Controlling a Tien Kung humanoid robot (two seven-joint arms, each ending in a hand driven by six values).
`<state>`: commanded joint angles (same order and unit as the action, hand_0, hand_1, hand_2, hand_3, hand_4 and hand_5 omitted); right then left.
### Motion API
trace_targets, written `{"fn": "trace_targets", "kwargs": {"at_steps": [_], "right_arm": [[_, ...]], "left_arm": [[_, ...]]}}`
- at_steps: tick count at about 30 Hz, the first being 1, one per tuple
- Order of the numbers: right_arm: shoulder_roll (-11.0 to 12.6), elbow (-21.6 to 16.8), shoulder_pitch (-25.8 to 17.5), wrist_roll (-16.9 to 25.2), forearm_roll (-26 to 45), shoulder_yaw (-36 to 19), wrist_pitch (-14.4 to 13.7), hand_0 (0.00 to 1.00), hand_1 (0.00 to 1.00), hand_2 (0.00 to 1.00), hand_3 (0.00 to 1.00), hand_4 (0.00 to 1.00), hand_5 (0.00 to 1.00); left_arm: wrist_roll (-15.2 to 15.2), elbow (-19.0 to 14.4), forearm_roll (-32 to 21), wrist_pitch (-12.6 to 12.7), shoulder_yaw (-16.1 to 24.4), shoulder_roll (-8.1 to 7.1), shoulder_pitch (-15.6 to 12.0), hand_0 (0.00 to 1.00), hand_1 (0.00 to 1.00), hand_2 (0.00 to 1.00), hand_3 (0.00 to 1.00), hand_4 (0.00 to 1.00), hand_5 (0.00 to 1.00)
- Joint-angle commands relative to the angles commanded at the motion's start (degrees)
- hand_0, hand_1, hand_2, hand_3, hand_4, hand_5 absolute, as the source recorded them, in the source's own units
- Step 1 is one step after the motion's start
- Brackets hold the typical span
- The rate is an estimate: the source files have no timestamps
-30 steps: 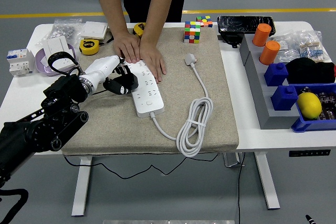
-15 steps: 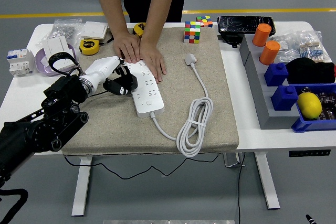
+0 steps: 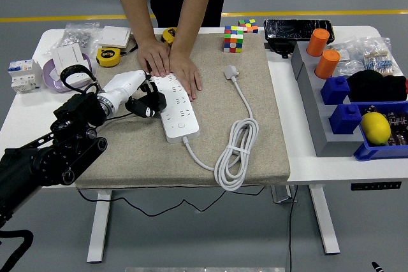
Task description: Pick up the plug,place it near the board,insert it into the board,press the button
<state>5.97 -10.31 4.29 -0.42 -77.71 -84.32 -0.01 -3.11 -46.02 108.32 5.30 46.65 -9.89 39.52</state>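
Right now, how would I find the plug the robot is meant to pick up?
Start at the beige mat covering the middle of the white table. At the left edge of the white power strip, the plug is in the robot's left hand. Its cable is black, unlike the white coiled one on the mat.

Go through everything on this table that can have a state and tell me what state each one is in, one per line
White power strip: flat on the beige mat, far end pinned by a person's hands.
White plug: lying on the mat, not inserted.
White cable: loosely coiled, tied.
Left hand: fingers curled at the strip's left edge, holding the plug of the black cable.
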Motion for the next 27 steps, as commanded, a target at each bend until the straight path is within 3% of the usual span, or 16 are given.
{"fn": "trace_targets", "kwargs": {"at_steps": [3,4,9,10,15,16,27], "right_arm": [[0.0,0.0,0.1,0.0,0.0,-0.1,0.0,0.92,0.802,0.779,0.797,0.998,0.998],[0.0,0.0,0.1,0.0,0.0,-0.1,0.0,0.92,0.802,0.779,0.797,0.998,0.998],[0.1,0.0,0.1,0.0,0.0,-0.2,0.0,0.92,0.802,0.779,0.797,0.998,0.998],[0.1,0.0,0.1,0.0,0.0,-0.2,0.1,0.926,0.802,0.779,0.797,0.998,0.998],[0.1,0.0,0.1,-0.1,0.1,-0.2,0.1,0.926,0.802,0.779,0.797,0.998,0.998],[0.1,0.0,0.1,-0.1,0.1,-0.2,0.1,0.933,0.802,0.779,0.797,0.998,0.998],[0.2,0.0,0.2,0.0,0.1,-0.2,0.0,0.935,0.802,0.778,0.797,0.998,0.998]], "left_arm": [[0.1,-0.1,0.1,-0.1,0.0,-0.05,0.2,0.593,0.616,0.505,0.507,0.555,0.002],[0.1,-0.1,0.1,-0.1,0.0,-0.05,0.2,0.607,0.656,0.552,0.561,0.623,0.026],[0.1,-0.1,0.3,-0.5,-0.1,-0.14,0.4,0.607,0.656,0.552,0.561,0.623,0.026],[0.1,-0.1,0.3,-0.5,-0.1,-0.16,0.5,0.639,0.711,0.613,0.584,0.775,0.089],[0.0,-0.1,0.4,-0.9,-0.1,-0.22,0.6,0.639,0.711,0.613,0.584,0.775,0.089],[0.0,0.0,0.4,-0.9,-0.2,-0.22,0.6,0.671,0.736,0.672,0.601,0.816,0.102],[-0.1,0.0,0.3,-1.3,-0.4,-0.17,0.7,0.678,0.743,0.688,0.605,0.83,0.122]]}}
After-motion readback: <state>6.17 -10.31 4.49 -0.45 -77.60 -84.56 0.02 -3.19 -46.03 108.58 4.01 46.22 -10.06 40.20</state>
